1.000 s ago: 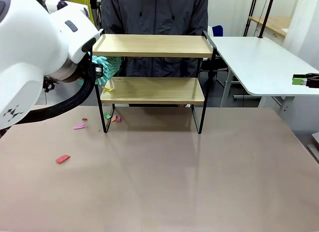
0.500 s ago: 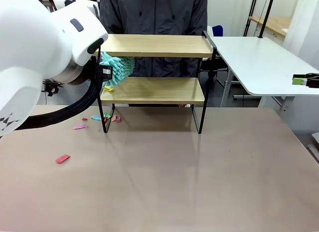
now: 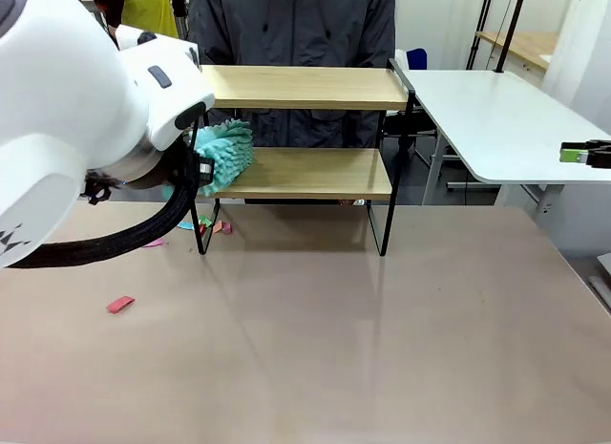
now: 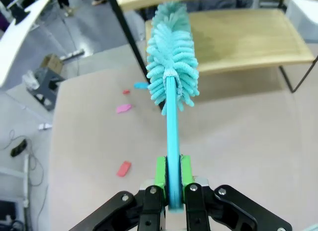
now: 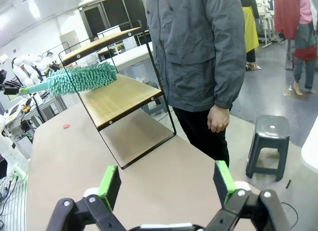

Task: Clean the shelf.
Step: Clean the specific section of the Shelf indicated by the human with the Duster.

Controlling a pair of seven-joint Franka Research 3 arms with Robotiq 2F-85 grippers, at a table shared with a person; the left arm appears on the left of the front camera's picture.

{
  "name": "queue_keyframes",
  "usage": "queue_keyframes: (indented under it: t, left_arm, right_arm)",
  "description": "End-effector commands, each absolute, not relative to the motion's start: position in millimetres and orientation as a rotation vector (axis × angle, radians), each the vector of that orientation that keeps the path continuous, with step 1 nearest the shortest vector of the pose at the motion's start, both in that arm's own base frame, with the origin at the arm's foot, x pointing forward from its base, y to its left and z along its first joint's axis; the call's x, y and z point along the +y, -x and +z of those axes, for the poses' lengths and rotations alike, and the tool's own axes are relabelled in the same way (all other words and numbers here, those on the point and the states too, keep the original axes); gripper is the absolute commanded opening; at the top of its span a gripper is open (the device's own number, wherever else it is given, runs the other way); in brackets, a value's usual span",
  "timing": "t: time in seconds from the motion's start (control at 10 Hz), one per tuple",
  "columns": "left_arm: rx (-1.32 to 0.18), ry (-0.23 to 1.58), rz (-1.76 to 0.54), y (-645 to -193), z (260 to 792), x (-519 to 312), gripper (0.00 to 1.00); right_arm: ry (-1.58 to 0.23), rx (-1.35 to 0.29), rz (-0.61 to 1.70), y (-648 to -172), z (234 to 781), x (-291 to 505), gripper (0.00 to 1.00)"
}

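The left pincer (image 4: 169, 174) is clamped on a teal duster (image 4: 171, 67), pinching the tail end of its thin handle. Straight ahead, the fluffy head reaches between the two boards of the shelf (image 4: 238, 42), just beside a black corner post. Paper scraps (image 4: 123, 168) lie on the surface (image 4: 248, 141) below. The right pincer (image 5: 166, 184) gapes wide and empty, well apart from the shelf. Held so far back, the handle could twist or slip if the head snags the post. A hard push might shove the light shelf toward the person (image 3: 286, 24).

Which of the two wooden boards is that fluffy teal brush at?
The lower board: the brush, gripped by the left hand, is over its left end, underneath the top board.
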State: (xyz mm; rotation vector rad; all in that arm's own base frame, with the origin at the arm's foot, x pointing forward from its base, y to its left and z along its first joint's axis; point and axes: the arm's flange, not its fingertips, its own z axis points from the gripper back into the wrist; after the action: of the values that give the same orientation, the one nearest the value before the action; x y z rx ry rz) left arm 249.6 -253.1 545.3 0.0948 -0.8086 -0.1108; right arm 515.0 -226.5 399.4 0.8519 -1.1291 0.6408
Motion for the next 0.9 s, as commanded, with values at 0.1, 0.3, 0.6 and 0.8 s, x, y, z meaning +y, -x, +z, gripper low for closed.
queue_keyframes:
  t: [0.1,0.3,0.6,0.8]
  left_arm:
    - [-0.75,-0.227,-0.043,-218,531,-219,0.14]
    - [-0.829,-0.222,-0.022,-208,540,-218,0.14]
    - [-0.929,-0.043,-0.164,-207,558,-221,0.14]
    - [-0.922,0.071,-0.284,-208,569,-212,0.14]
  right_arm:
    - [-0.846,-1.132,0.642,-515,402,-224,1.0]
    - [-0.846,-1.132,0.642,-515,402,-224,1.0]
    - [-0.846,-1.132,0.642,-515,402,-224,1.0]
    - [-0.846,-1.132,0.642,-515,402,-224,1.0]
